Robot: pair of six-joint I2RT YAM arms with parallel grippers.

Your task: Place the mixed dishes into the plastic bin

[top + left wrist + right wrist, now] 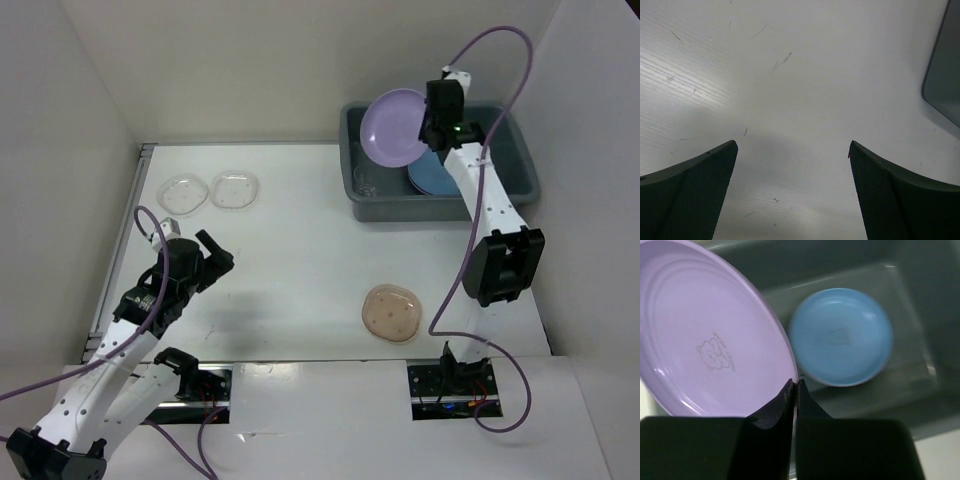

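Note:
My right gripper (pixel 432 128) is shut on the rim of the lavender plate (pixel 393 128) and holds it tilted above the grey plastic bin (pixel 510 135). In the right wrist view the lavender plate (pixel 710 335) fills the left, pinched at my gripper (pixel 794 385). The blue plate (pixel 840 336) lies flat in the bin (pixel 920 405); it also shows in the top view (pixel 432 177). Two clear plates (pixel 183 194) (pixel 234 189) lie at the far left. The tan speckled plate (pixel 391 312) lies near the front. My left gripper (pixel 212 262) is open and empty above bare table. The pink plate is out of view.
White walls enclose the table on three sides. In the left wrist view, the open gripper (pixel 792 150) frames bare table, and a grey corner of the bin (pixel 945 75) shows at the right edge. The right arm (pixel 490 220) reaches over the table's right side.

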